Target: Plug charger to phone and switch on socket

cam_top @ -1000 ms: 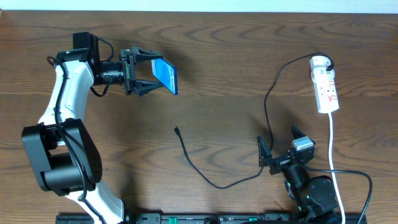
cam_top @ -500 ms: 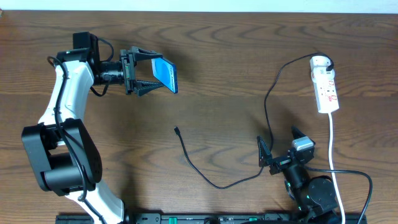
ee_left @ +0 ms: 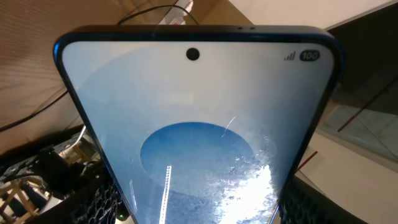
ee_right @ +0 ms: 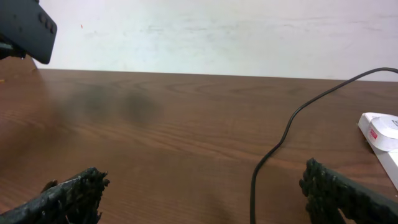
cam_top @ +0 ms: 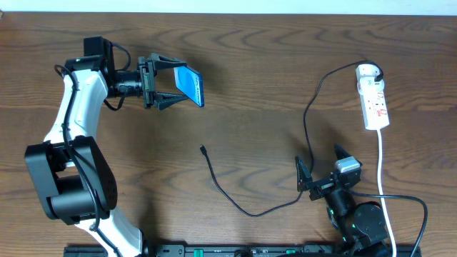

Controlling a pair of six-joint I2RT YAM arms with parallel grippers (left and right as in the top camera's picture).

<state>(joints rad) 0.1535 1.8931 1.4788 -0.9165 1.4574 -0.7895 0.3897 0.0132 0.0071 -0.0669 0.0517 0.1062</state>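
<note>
**Phone (cam_top: 190,86) hanging in the left gripper (cam_top: 180,82)**

The left jaws are standing partly spread, pinching the phone by its edges and holding it clear of the table (cam_top: 271,57), screen tilting back toward the wrist camera. The left arm is reaching level across the far left side. The right gripper (cam_top: 318,155) is gaping wide, gripping nothing, its arm crouching low at the near edge. The charger (cam_top: 235,203) is lying between the arms, running to the socket (cam_top: 374,100) at far right. The phone is showing "100" in one corner.
</note>
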